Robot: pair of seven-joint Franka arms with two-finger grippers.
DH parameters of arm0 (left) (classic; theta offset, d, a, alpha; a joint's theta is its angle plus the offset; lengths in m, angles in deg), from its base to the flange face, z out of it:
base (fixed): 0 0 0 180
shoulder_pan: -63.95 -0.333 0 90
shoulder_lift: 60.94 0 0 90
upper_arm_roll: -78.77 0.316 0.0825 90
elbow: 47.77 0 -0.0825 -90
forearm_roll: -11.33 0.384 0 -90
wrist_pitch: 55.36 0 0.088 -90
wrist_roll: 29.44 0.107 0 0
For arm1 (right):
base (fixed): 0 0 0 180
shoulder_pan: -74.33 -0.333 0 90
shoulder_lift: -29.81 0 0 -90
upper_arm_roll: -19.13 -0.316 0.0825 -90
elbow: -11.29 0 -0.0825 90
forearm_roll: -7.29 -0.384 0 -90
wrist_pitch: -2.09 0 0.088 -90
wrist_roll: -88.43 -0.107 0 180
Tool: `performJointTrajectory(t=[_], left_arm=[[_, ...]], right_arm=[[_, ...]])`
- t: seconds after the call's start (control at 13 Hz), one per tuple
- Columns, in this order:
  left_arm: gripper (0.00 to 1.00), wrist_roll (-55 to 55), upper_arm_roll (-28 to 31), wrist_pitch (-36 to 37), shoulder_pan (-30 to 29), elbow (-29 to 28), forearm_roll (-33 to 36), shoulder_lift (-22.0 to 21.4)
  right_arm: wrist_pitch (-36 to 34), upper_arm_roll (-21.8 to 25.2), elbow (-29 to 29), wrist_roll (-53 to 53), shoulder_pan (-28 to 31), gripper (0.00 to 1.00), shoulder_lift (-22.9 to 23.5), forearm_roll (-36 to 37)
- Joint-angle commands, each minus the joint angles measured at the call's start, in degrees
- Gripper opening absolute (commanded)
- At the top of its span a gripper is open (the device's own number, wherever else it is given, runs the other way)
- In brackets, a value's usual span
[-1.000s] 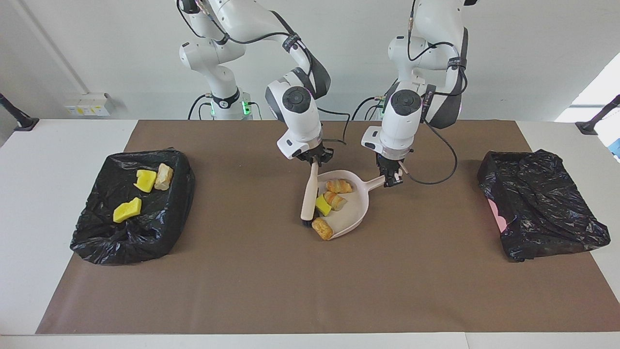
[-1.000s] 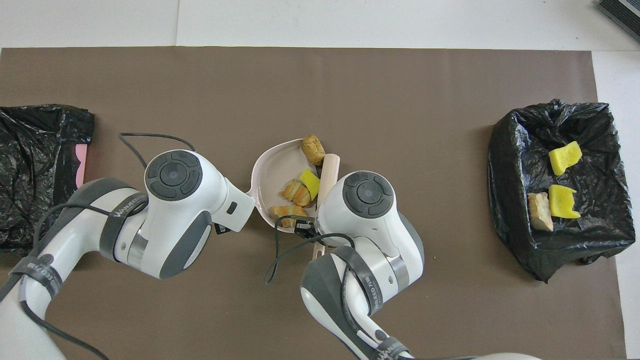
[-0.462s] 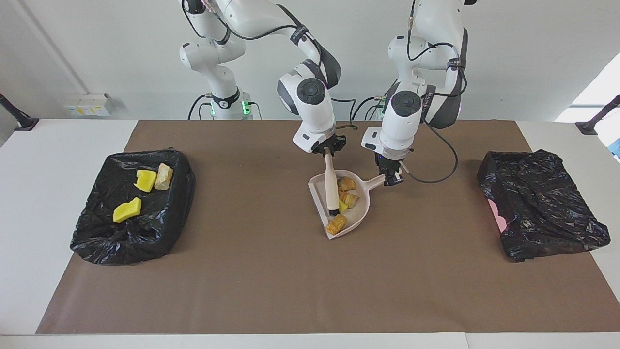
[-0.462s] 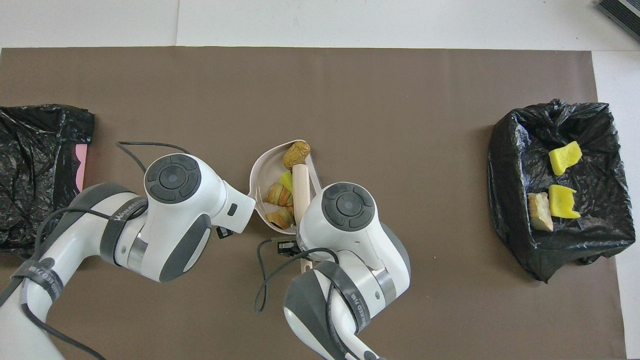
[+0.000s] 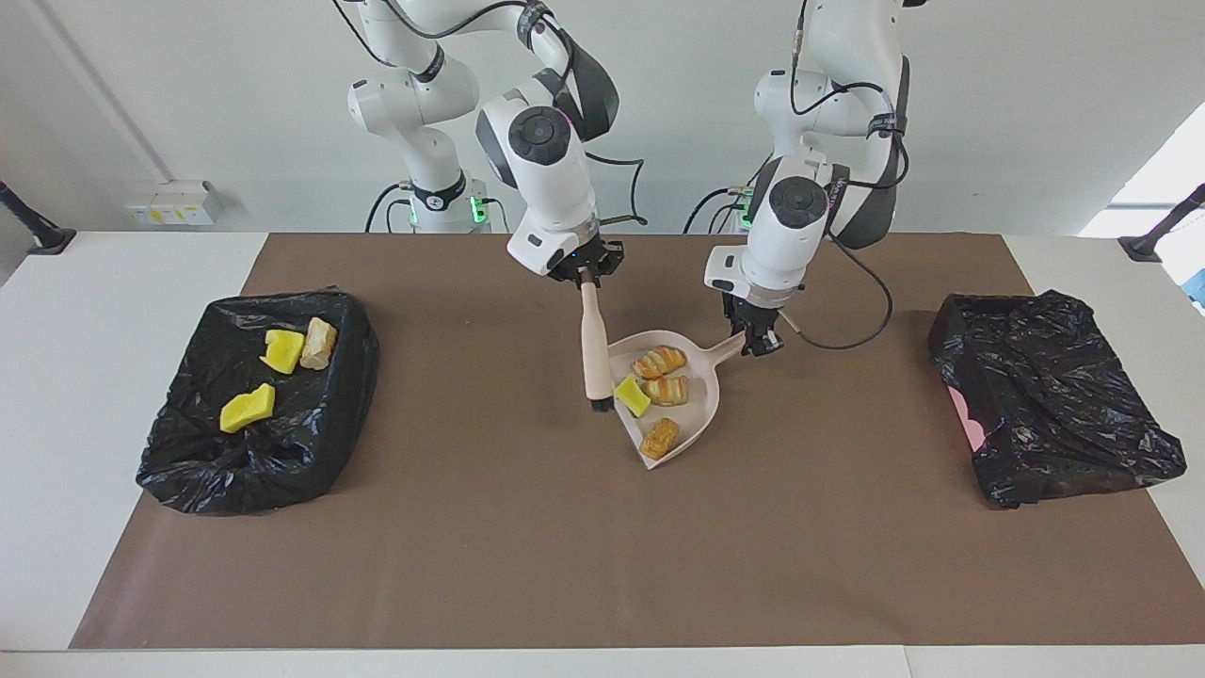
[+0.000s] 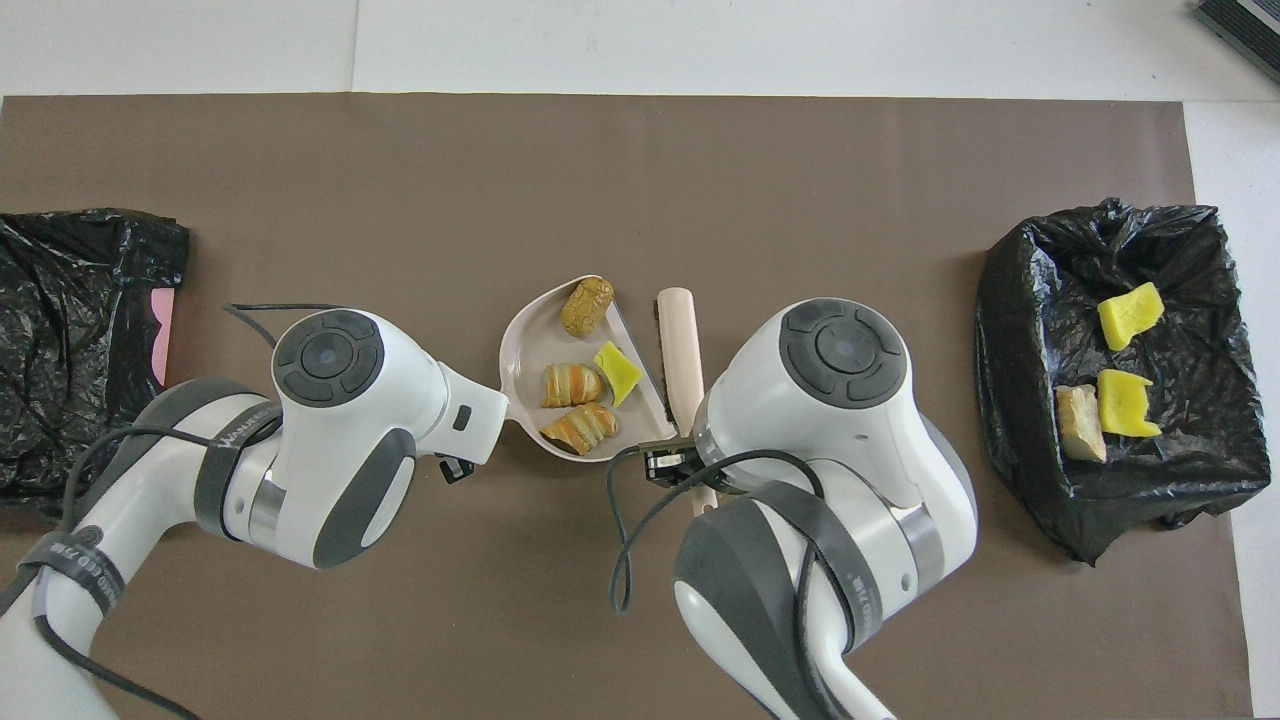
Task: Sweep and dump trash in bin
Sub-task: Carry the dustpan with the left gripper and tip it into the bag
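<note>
Beige dustpan (image 5: 676,395) is carrying four trash scraps (image 5: 659,388), its handle gripped by the left pincer (image 5: 756,341); the right pincer (image 5: 584,273) is gripping one brush (image 5: 594,353) beside them. Three scraps (image 5: 282,367) are lying in one bin (image 5: 188,461).

A white table (image 5: 113,282) is shown, its middle covered by a brown mat (image 5: 602,546) that reaches nearly to the edge farthest from the robots. A plain pale wall (image 5: 188,94) is seen at the robots' end, bearing a white socket box (image 5: 174,202) with yellow labels just above table level. Black clamp stands (image 5: 33,231) are fixed at both ends of the table. Bright daylight is admitted at the left arm's end (image 5: 1153,184). Even, soft illumination is observed throughout.
</note>
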Motion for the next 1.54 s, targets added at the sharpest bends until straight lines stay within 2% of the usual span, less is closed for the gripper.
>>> performJointTrajectory(t=[0.0,0.23,0.38,0.54,0.77,0.92,1.08,1.23,1.46], left_arm=[[0.0,-3.24,0.48,-2.12,0.12,-1.67,-1.41,-1.53],[0.0,-6.76,0.48,-3.25,-0.14,-1.41,-1.41,-1.27],[0.0,-8.69,0.57,-3.53,-1.54,-1.15,-1.41,-1.96],[0.0,-8.88,0.66,-2.48,-3.39,-0.88,-1.41,-4.77],[0.0,-8.62,0.66,1.55,-9.79,0.08,-1.41,-9.78],[0.0,-8.27,0.66,8.22,-14.8,4.19,-1.58,-9.97],[0.0,-8.26,0.75,13.07,-18.67,7.72,-1.67,-9.97],[0.0,-8.18,0.75,15.54,-24.28,10.27,-1.58,-10.05],[0.0,-7.91,0.92,16.17,-31.76,13.17,-2.63,-9.97]], right_arm=[[-0.81,-0.29,-0.75,1.3,1.37,0.0,-0.16,3.33],[-8.88,-0.55,-1.53,-0.1,0.5,0.0,-3.57,9.22],[-10.39,-0.82,-3.12,-3.16,-0.72,0.0,-7.61,9.23],[-9.96,-0.82,-4.26,-10.0,-4.4,0.0,-9.38,9.32],[-6.02,-0.99,-5.23,-13.9,-8.46,0.0,-10.18,6.79],[-0.22,-1.08,-8.55,-15.12,-9.6,0.0,-10.97,1.43],[3.21,-1.34,-9.27,-18.98,-14.16,0.0,-9.23,1.06],[7.26,-1.43,-9.8,-22.85,-17.68,0.0,-6.07,1.06],[11.74,-1.34,-13.75,-25.31,-20.85,0.0,-5.79,1.41]])
